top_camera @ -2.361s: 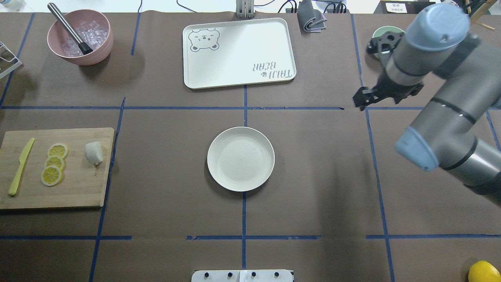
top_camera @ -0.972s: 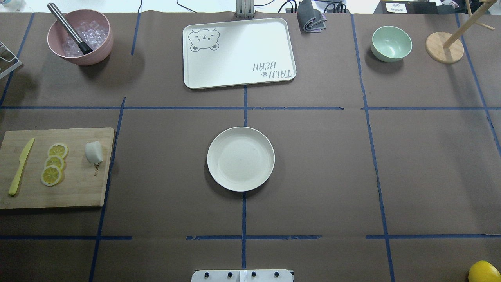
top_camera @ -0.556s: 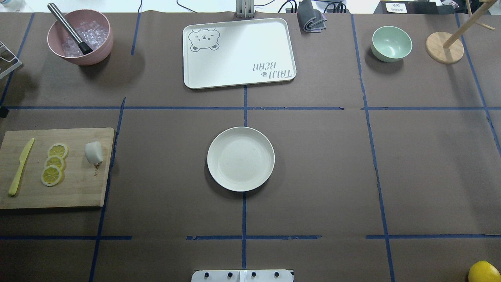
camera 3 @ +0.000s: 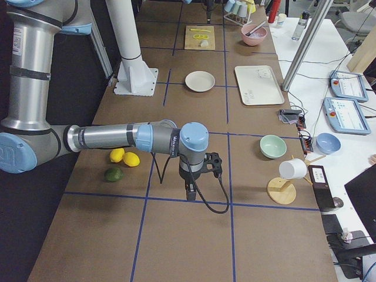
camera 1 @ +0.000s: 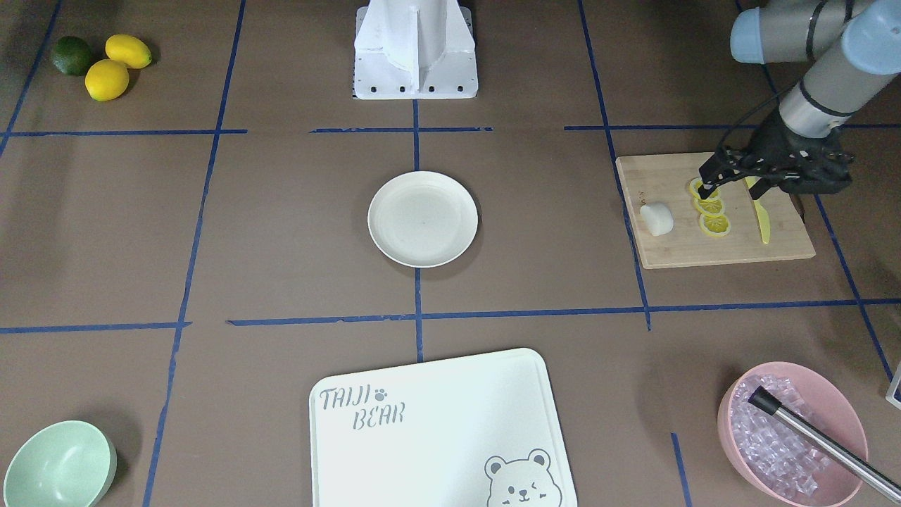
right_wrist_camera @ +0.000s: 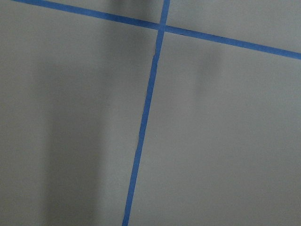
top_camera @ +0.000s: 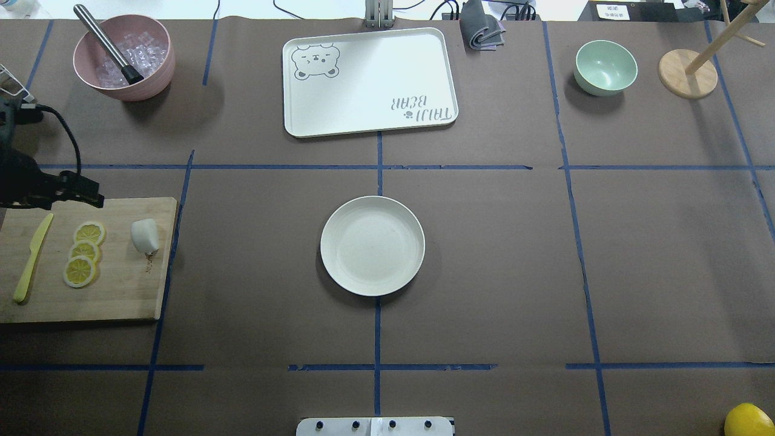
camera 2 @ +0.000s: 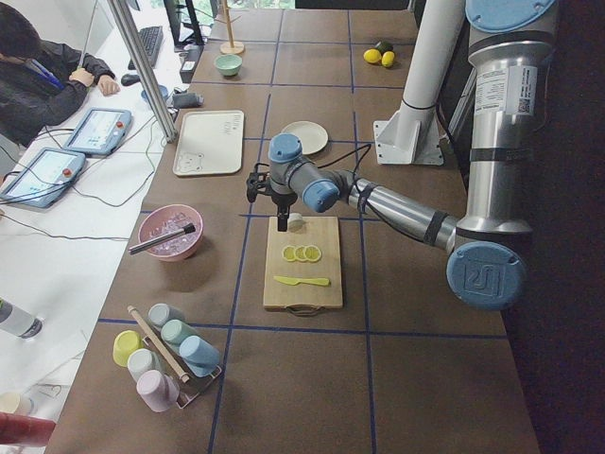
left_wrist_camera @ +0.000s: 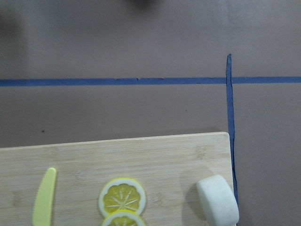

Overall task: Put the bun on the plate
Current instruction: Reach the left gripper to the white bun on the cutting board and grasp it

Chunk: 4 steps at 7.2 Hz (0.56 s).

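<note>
Across from the robot, looking steeply down, nothing of the task looks done. The bun, a smooth white rounded lump, lies on a pale wooden board at the table's left end, by the board edge nearest the plate. The plate is round, cream and shallow with a low rim; it sits bare at the table's middle, well apart from the bun. The left gripper, black and angular, hovers over the board above three glossy lemon slices, clear of the bun. Its jaws are wide open. From overhead, the left gripper reaches in over the board's far edge. The bun lies beside the slices, and a thin yellow knife lies near the table's left edge. From the table's left end, the left gripper hangs above the board with the bun close beside its tip. From the right end, the right gripper hangs low over matte brown paper, far from bun and plate; its jaws are wide open. The left wrist camera shows the board's fine grain, a slice, and the bun near the board's corner. The right wrist camera shows only paper crossed by blue tape. By my reading, grasping, carrying and setting down all remain.
</note>
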Each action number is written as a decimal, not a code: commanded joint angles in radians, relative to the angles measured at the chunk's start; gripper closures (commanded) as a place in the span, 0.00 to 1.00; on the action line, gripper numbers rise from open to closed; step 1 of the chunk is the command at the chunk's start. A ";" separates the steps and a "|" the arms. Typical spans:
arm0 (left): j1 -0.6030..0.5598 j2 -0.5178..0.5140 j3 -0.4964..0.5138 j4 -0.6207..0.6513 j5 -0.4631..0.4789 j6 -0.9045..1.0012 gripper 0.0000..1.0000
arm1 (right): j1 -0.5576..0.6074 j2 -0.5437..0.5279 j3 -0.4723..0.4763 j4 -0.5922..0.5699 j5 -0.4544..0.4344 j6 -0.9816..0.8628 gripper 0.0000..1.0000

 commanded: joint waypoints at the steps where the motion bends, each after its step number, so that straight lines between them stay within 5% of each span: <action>1: 0.170 -0.082 0.057 -0.008 0.149 -0.199 0.00 | 0.000 -0.001 -0.015 0.035 0.000 0.000 0.00; 4: 0.207 -0.093 0.128 -0.012 0.157 -0.192 0.02 | 0.000 -0.001 -0.016 0.039 0.000 0.000 0.00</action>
